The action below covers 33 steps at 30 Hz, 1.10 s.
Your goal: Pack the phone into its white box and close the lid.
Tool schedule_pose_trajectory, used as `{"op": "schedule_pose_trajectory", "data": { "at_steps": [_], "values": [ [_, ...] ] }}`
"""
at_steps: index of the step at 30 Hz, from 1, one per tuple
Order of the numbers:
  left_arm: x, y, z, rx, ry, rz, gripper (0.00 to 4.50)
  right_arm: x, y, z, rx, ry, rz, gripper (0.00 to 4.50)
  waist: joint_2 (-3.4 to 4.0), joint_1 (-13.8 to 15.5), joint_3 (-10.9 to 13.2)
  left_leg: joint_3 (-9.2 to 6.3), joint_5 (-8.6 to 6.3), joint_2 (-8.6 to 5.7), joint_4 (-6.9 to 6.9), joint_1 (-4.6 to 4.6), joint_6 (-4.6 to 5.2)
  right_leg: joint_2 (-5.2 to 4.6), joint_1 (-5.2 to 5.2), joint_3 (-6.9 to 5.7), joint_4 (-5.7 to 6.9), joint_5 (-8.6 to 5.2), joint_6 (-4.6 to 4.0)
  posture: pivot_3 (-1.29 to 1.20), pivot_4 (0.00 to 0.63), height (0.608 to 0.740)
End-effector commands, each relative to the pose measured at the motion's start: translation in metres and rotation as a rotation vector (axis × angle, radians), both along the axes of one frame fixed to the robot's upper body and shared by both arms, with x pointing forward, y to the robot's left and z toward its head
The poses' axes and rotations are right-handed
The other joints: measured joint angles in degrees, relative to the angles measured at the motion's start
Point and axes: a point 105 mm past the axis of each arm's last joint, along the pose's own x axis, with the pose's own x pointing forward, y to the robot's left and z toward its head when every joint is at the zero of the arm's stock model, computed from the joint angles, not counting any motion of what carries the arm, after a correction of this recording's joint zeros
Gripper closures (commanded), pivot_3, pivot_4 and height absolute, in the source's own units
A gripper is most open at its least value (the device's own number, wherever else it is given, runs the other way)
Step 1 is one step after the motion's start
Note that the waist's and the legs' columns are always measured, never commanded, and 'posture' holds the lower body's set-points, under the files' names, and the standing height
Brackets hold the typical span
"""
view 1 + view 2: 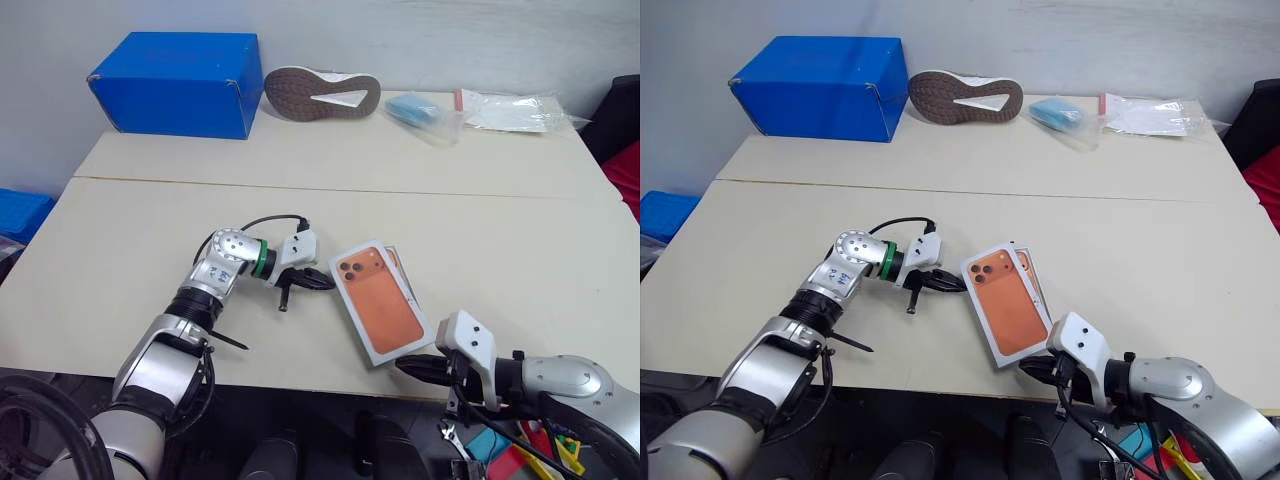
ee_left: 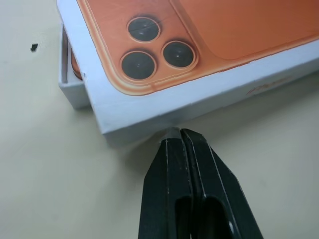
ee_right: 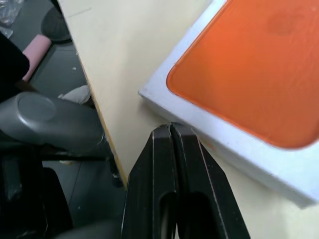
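At nine o'clock of the lid (image 1: 380,305), the left gripper (image 1: 318,282) has its fingers pressed together on nothing, tips at the lid's camera-end corner. One lid sits askew over one box (image 2: 75,87) near the table's (image 1: 130,230) front edge (a sliver of orange, likely the phone (image 2: 75,67), shows in the gap). Stiff, light, slick card, I judge: press it down flat, or take it by the long sides. At five o'clock, the right gripper (image 1: 412,366) is likewise pinched empty, just beside the near corner.

The lid (image 1: 380,303) lies on the white box (image 2: 67,74) on the table (image 1: 140,240); behind it, well apart, stand a shoe (image 1: 322,92) and, left of the shoe, a big box (image 1: 178,82).
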Motion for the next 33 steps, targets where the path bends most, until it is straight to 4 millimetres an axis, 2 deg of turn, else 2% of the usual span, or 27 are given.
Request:
{"op": "schedule_pose_trajectory", "data": {
  "at_steps": [1, 8, 21, 28, 33],
  "values": [
    [0.007, -0.006, 0.013, -0.034, -0.048, 0.006, 4.50, 0.004, 0.003, 0.001, 0.010, -0.028, -0.023, 4.47, 0.00, -0.01, 0.00, 0.00, 0.00, 0.00, 0.01, 0.00, 0.00, 0.00, 0.00, 0.00, 0.00, 0.00, 0.00, 0.00, 0.150, 0.740],
    [0.014, -0.006, 0.018, -0.038, -0.064, 0.035, 4.50, 0.009, 0.006, 0.003, 0.033, -0.048, -0.053, 4.47, 0.00, -0.09, 0.00, 0.01, -0.01, 0.00, 0.06, 0.00, -0.01, 0.01, -0.01, 0.00, 0.03, 0.00, 0.00, 0.00, 0.150, 0.740],
    [0.016, -0.005, 0.026, -0.064, -0.060, 0.050, 4.50, 0.008, 0.010, 0.001, 0.057, -0.048, -0.055, 4.47, 0.00, -0.12, 0.00, 0.01, -0.02, -0.01, 0.09, 0.00, 0.01, 0.01, -0.01, -0.01, 0.10, 0.00, 0.01, 0.00, 0.150, 0.740],
    [0.006, 0.003, 0.028, -0.096, -0.009, 0.015, 4.50, 0.004, -0.002, 0.000, 0.042, -0.037, -0.069, 4.47, 0.01, -0.16, 0.00, 0.02, -0.04, -0.01, 0.11, -0.01, 0.03, 0.01, 0.00, 0.00, 0.14, 0.00, 0.01, 0.00, 0.150, 0.740],
    [0.009, -0.015, 0.014, -0.022, -0.026, 0.010, 4.50, 0.005, -0.015, 0.004, 0.047, -0.033, -0.101, 4.47, -0.01, 0.02, -0.01, 0.02, -0.05, -0.04, 0.15, -0.01, 0.06, 0.02, 0.04, -0.01, 0.14, 0.03, 0.05, 0.00, 0.150, 0.740]
  ]
}}
